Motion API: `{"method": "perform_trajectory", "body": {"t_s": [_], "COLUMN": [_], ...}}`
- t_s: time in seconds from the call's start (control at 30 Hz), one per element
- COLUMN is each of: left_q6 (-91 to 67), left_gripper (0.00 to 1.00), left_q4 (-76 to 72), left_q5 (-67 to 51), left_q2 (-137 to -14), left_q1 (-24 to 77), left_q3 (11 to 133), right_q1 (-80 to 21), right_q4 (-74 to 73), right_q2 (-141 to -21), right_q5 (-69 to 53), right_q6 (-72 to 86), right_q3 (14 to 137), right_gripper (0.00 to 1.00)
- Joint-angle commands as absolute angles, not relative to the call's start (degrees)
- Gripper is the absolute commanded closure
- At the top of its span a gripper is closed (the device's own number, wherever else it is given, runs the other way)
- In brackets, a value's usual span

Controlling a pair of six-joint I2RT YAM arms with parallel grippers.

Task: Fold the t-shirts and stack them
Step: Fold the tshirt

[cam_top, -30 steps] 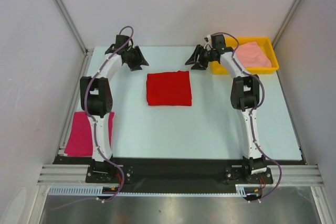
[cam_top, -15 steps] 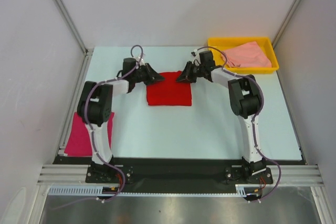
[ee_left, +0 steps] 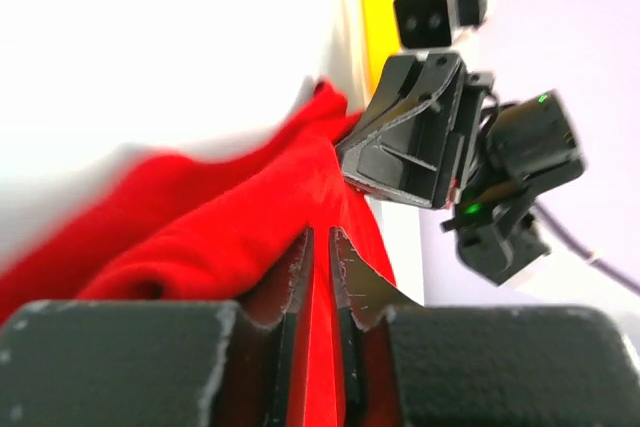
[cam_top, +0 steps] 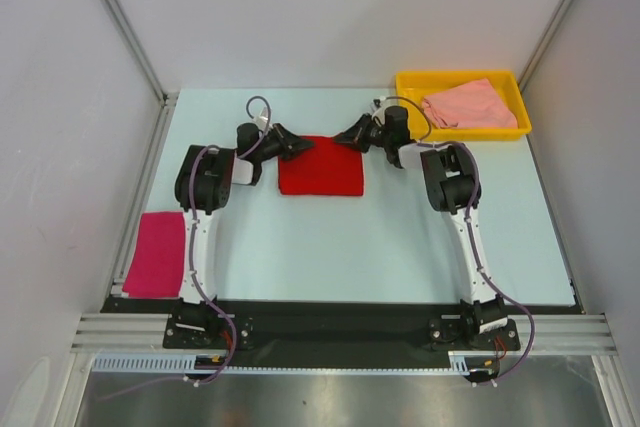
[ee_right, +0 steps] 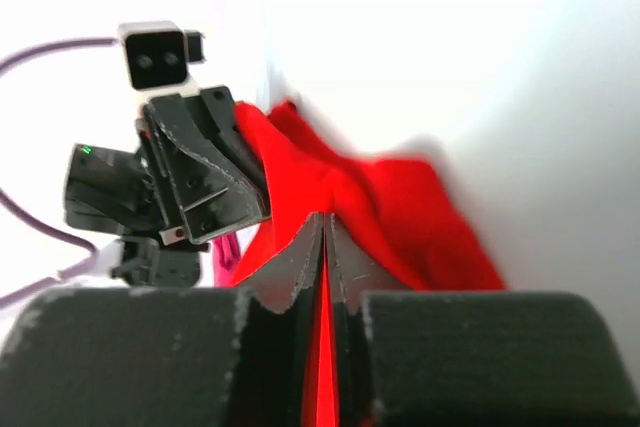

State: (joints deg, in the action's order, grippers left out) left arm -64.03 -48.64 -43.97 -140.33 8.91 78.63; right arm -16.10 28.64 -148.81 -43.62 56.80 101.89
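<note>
Left gripper (ee_left: 322,247) and right gripper (ee_right: 322,232) each pinch a far corner of the folded red t-shirt (cam_top: 320,172) lying mid-table. They seemingly catch every layer, though blur hides that, so the corners should rise together, level and taut, to avoid skewing the fold.

No legible text or markings

The pale table (cam_top: 380,247) bears a red shirt (cam_top: 320,169), magenta shirt (cam_top: 155,254) and yellow tray (cam_top: 460,133).
</note>
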Motion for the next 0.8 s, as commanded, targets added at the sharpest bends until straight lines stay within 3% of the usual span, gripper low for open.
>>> {"method": "perform_trajectory", "body": {"t_s": [0.0,0.3,0.37,0.47,0.57,0.77], "left_q6": [-68.02,-67.49,-67.50,-61.56,-50.85,-40.53], "left_gripper": [0.83,0.82,0.77,0.72,0.62,0.55], "left_q4": [-55.80,-31.56,-30.60,-24.37,-14.17,-6.34], "left_q5": [-41.40,-35.24,-35.24,-37.09,-36.57,-37.79], "left_q2": [-143.70,-148.00,-148.44,-149.15,-145.21,-133.10], "left_q1": [6.60,3.17,2.55,2.20,2.63,4.66], "left_q3": [82.26,93.77,96.22,102.97,107.39,103.38], "right_q1": [-14.68,-15.03,-15.03,-14.85,-14.59,-14.24], "right_q4": [31.30,6.70,2.48,1.32,0.61,2.29], "right_q2": [-153.27,-159.96,-161.71,-164.34,-165.06,-164.00], "right_q5": [-37.80,-26.56,-24.00,-24.43,-24.96,-25.75], "right_q6": [58.80,54.32,55.01,55.99,55.11,55.20], "right_q3": [106.77,126.46,129.98,133.40,136.14,141.40], "right_gripper": [0.92,0.93,0.93,0.93,0.93,0.91]}}
